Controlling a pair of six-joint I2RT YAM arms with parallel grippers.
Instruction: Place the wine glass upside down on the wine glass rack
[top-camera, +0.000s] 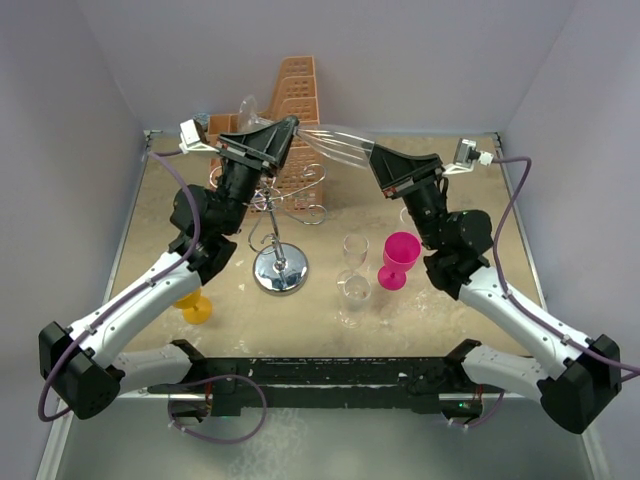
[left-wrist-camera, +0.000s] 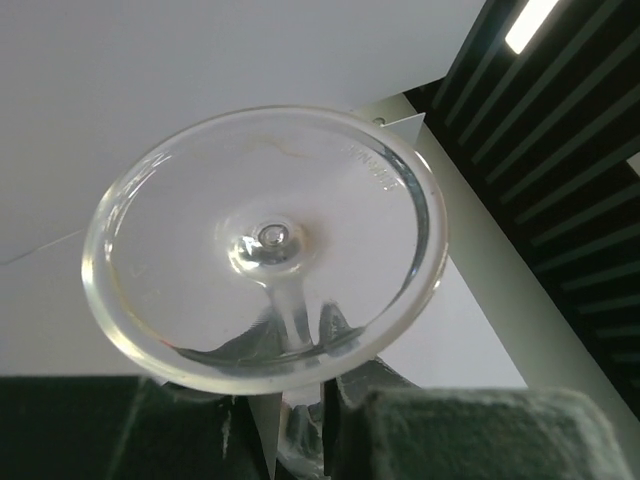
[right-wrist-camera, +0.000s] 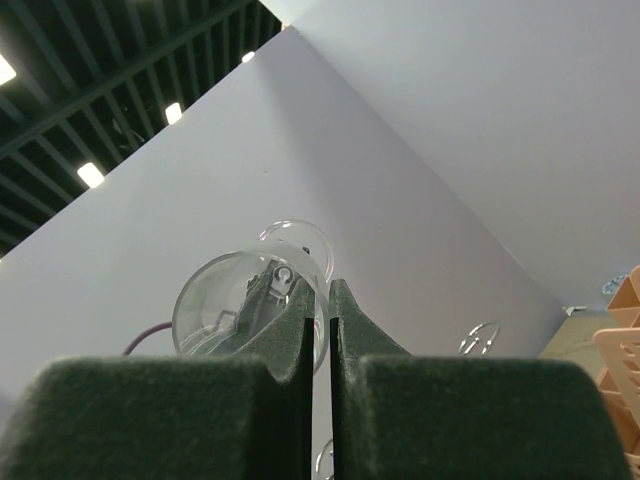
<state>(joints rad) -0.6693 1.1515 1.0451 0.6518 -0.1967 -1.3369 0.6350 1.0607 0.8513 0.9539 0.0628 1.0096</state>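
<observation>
One wine glass (top-camera: 335, 142), foot lettering illegible; rack (top-camera: 280, 268) at its 7 o'clock. Rim pinched by right gripper (top-camera: 375, 152); left gripper (top-camera: 293, 128) at stem, hold unclear.

Black-and-white arms (top-camera: 140, 295) carry purple cables (top-camera: 186, 190); right gripper (right-wrist-camera: 320, 292) seems dark green.

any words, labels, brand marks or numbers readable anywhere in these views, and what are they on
No text can be read in any view.
A faint embossed mark near the edge of the wine glass foot, left wrist view: too small and blurred to read.
On the orange basket, the pink goblet and the wine glass rack: no lettering shows.
</observation>
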